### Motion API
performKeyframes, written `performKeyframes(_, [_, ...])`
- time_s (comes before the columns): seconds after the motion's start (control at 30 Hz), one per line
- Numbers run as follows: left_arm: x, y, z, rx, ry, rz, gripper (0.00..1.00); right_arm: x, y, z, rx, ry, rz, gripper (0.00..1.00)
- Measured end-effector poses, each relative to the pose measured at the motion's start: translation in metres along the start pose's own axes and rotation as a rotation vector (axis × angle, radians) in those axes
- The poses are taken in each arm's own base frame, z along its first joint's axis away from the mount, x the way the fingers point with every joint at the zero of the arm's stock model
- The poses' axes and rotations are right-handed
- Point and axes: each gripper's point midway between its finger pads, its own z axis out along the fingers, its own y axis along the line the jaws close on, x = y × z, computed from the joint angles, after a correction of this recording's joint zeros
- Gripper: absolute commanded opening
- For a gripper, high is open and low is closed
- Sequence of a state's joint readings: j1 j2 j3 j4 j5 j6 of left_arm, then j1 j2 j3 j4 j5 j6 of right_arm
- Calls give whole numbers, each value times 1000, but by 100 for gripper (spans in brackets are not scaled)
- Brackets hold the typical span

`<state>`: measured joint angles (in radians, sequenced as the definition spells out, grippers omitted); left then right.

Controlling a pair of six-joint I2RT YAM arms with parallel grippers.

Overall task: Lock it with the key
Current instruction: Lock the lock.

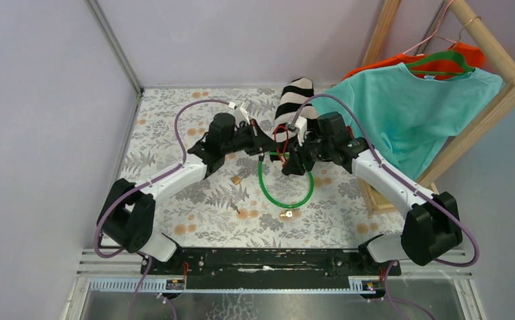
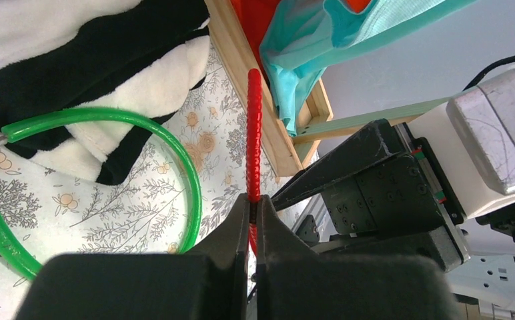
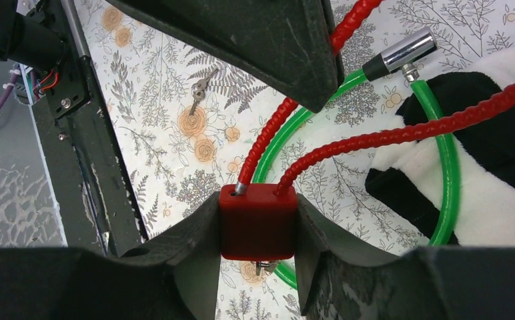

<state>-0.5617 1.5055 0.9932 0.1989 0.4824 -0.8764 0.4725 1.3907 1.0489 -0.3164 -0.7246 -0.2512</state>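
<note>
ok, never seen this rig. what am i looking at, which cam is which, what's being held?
Two robot arms bolted at a table's near edge. The wide picture comes from a fixed camera above and behind them; the other two sit on the wrists. The left claw pinches the red cable of a cable lock. The right claw grips that lock's red body. On the floral tablecloth lie a green cable lock, a loose key and a black-and-white plush.

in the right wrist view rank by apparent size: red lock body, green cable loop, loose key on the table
1. green cable loop, it spans most of the frame's height
2. red lock body, though it is gripped close to the camera, which inflates it
3. loose key, tiny and farther off
</note>
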Motion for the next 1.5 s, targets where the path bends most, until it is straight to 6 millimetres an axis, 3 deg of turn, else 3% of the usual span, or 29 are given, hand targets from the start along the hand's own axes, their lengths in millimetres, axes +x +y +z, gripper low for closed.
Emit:
performKeyframes(0.47, [-2,-5,1,59,-36,33,0,6,-28,-4,181,29,75,0])
performKeyframes(0.73, [-2,-5,1,64,-43,28,1,5,-22,-3,146,25,68,0])
performKeyframes(1.07, [-1,-16,-3,96,-36,38,21,-1,-7,-6,60,1,-27,0])
performKeyframes(1.17, [19,-22,-3,121,33,34,27,-20,-10,-7,66,-64,-104,0])
performKeyframes(1.23, [25,-24,-3,131,55,36,31,-22,-10,-8,69,-70,-120,0])
performKeyframes(1.5, [22,-16,-11,130,61,17,50,-24,-12,-8,61,-84,-164,0])
